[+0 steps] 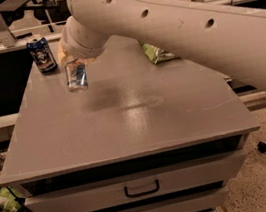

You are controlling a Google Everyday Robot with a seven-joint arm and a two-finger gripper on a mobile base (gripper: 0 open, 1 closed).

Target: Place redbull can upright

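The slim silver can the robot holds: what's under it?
Bare grey tabletop lies under the redbull can, which the gripper holds near the table's far edge. Whether its base touches cannot be seen.

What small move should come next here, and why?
Probably more turning, to bring the can upright. The pincer, over the back-left part of the table, grips the redbull can by its upper part, and the can is still well tilted. I cannot tell whether its base meets the surface, so ease down before letting go. The dark-blue can stands apart, nearer the back edge.

Dim warm light, tabletop (127, 129) glare, soft shadow (beneath pincer (74, 67), rear left)
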